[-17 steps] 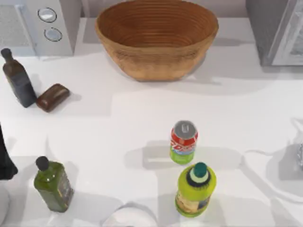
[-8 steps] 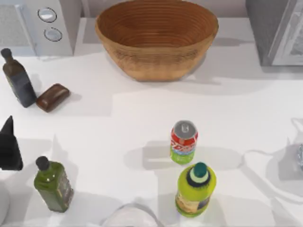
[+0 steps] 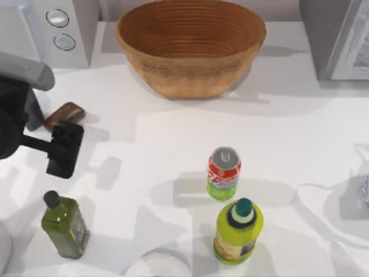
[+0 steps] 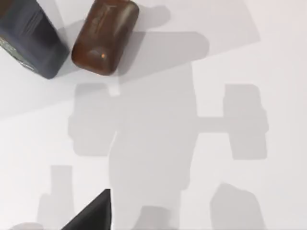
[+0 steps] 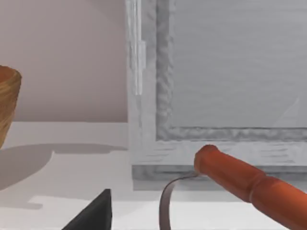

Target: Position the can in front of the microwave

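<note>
Red-green can [image 3: 223,173] upright mid-table | left end effector [image 3: 64,150] state unclear

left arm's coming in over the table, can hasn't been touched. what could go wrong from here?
1. The can stands right next to the yellow-green bottle; a reach from that side could knock the bottle over.
2. The left tool hangs at the table's left, close above the brown bar and dark bottle, with the olive bottle nearby; a low swing could hit them.
3. The microwave sits at the far left corner, so its front is crowded for setting the can down.
</note>
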